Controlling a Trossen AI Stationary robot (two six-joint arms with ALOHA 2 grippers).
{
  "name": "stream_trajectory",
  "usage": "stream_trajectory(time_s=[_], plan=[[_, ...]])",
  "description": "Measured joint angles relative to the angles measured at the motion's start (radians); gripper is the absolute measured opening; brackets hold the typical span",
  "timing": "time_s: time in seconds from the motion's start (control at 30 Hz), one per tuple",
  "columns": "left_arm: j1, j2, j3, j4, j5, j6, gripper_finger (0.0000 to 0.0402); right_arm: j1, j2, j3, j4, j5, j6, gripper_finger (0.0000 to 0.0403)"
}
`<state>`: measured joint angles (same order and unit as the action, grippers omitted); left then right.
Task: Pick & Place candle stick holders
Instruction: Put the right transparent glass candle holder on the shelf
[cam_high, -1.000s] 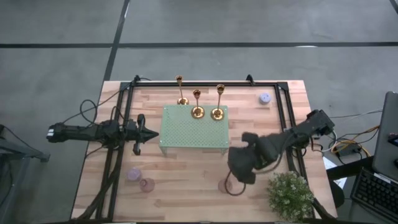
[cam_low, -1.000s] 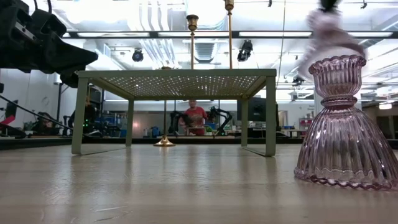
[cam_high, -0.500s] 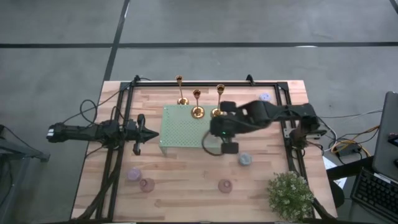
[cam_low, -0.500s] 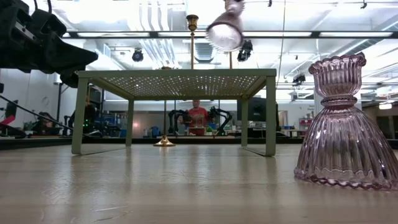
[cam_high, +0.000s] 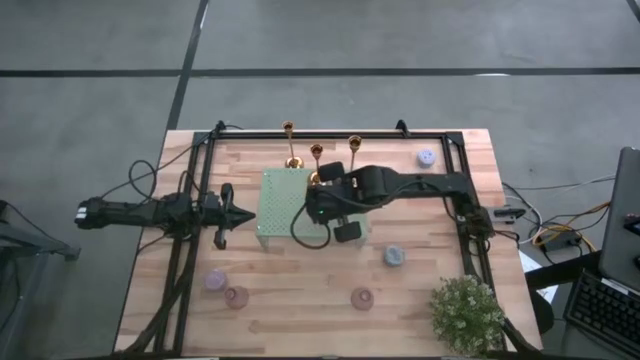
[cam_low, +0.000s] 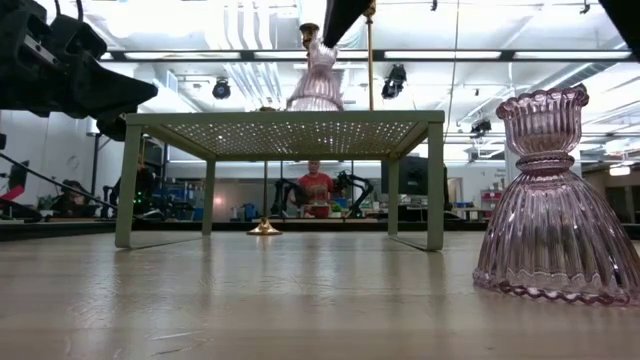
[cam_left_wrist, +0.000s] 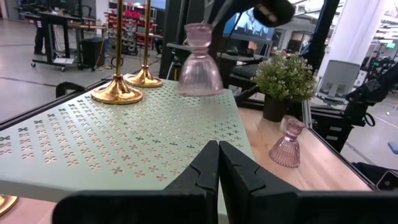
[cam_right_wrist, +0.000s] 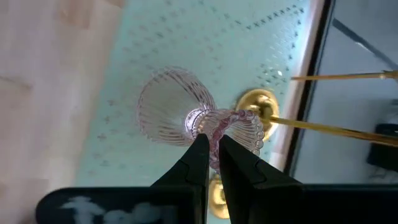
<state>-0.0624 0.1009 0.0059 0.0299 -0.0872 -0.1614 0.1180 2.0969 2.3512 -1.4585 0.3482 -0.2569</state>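
Three gold candlesticks stand at the far side. Two stand by their round bases (cam_left_wrist: 117, 93) (cam_left_wrist: 144, 78) on the green perforated stand (cam_high: 285, 205); the third (cam_high: 292, 160) stands on the table behind it. My right gripper (cam_high: 315, 200) is over the stand's middle, shut on a ribbed pink glass holder (cam_low: 317, 82). The holder's flared base is at the stand's top; I cannot tell whether it touches. My left gripper (cam_high: 243, 213) is shut and empty, left of the stand. My right gripper pinches the beaded rim of the pink holder's top cup (cam_right_wrist: 231, 122) between its two fingers, coming from above. The holder hangs nearly upright below the fingers, flared base (cam_left_wrist: 199, 78) down, over the middle of the stand.
On the table's near part stand a second pink glass holder (cam_high: 361, 298), a lavender piece (cam_high: 215, 280), a pink piece (cam_high: 237, 297) and a blue-grey piece (cam_high: 394, 256). Another small piece (cam_high: 426, 157) sits at the far right. A potted plant (cam_high: 466, 312) stands at the near right corner.
My right gripper has carried the pink glass holder from the table's near right toward the far left, over the green stand. It has then gone down toward the stand's top. The holder was tilted half a second ago and now hangs nearly upright.
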Motion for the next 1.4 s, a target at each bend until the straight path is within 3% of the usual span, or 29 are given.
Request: stream_trajectory(time_s=[0.73,1.4], plan=[[0.0,0.0,0.0,0.0,0.0,0.0,0.0014,-0.011,0.063,0.002,0.065,0.132,-0.218,0.0022],[0.0,0.0,0.0,0.0,0.0,0.0,0.0014,-0.018,0.065,0.0,0.098,0.114,-0.244,0.0022]])
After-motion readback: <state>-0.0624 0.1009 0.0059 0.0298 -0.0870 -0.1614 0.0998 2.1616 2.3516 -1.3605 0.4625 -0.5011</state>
